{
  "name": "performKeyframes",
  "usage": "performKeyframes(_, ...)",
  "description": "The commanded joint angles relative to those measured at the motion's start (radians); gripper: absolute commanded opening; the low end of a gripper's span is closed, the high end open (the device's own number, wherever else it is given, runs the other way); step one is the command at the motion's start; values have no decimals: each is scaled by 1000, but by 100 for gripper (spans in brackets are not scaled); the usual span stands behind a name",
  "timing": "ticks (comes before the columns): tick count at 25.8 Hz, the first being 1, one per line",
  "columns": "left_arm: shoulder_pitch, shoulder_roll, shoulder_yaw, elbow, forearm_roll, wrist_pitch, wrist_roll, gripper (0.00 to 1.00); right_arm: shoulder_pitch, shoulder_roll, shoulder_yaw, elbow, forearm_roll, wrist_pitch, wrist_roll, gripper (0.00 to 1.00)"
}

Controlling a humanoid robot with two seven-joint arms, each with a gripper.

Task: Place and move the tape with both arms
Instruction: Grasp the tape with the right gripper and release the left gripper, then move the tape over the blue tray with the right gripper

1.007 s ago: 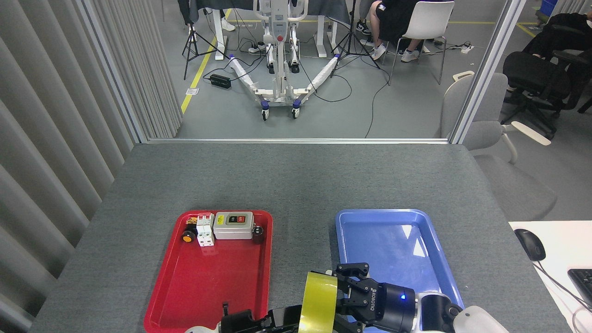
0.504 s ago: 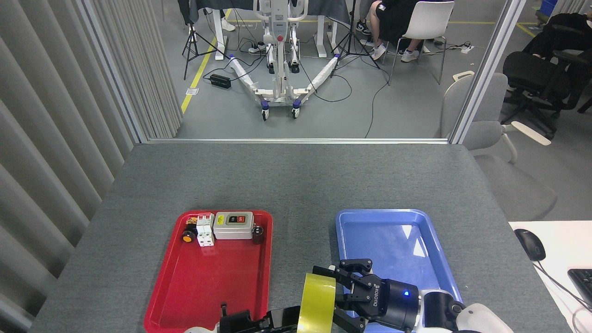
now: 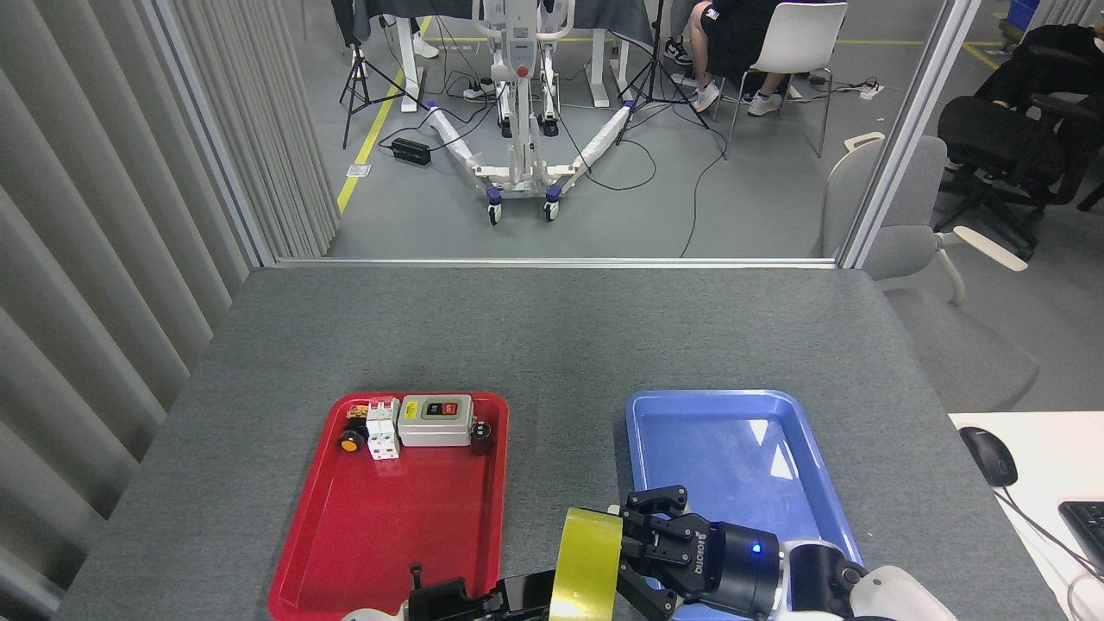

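Tape (image 3: 586, 565) upright between both hands; right hand (image 3: 642, 543) touching it.

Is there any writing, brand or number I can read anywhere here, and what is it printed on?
"ROBOTIQ": white letters, seen at an angle, on the black body of the right gripper.
Grey switch box in the red tray: dark and red button labels, too small to read.
Black clothing of the seated person: a mark, too blurred to read.

The tape (image 3: 588, 565), a translucent yellow roll, is held up on edge between the two grippers.
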Motion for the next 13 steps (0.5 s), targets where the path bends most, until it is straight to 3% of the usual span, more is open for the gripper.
performKeyframes(1,-1,0,1,2,-4,-1,2,0,0,0,0,0,0,2,3,20)
performKeyframes(4,-5,-2,3,16,-7,-5,10,0,2,2,0,-1,0,2,3,20)
performKeyframes(5,-7,-2,12,20,-8,-15,10,5,2,2,0,-1,0,2,3,20)
performKeyframes(6,-10,0,24,27,-7,-34,8,25,2,2,0,0,0,2,3,21)
performKeyframes(7,-11,0,40,36,-4,-58,4,84,2,2,0,0,0,2,3,21)
performKeyframes(8,-13,0,52,51,-1,-86,-1,95,2,3,0,-1,0,2,3,21)
performKeyframes(9,-19,0,56,66,-1,-115,-1,100,2,3,2,-1,0,2,3,21)
performKeyframes(13,-24,0,60,83,-1,-158,-1,100,2,11,0,0,0,2,3,22)
